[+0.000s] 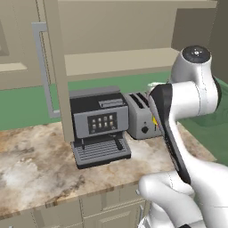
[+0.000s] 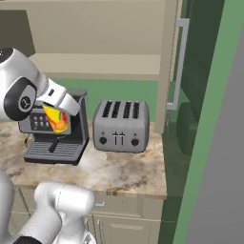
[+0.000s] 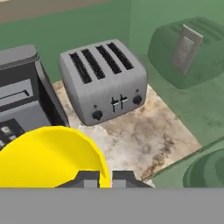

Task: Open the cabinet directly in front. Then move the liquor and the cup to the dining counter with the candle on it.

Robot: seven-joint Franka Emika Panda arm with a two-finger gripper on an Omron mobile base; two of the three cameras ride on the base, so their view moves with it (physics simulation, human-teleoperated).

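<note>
- The gripper (image 3: 103,177) is clamped on the yellow cup (image 3: 48,157), held above the table (image 3: 140,140).
- The espresso machine (image 2: 52,138) is behind the cup to the left, the toaster (image 3: 105,78) beyond it.

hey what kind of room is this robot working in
A kitchen, most likely. A marble-patterned worktop carries a coffee machine and a four-slot toaster, with beige wall cabinets open above them.
</note>
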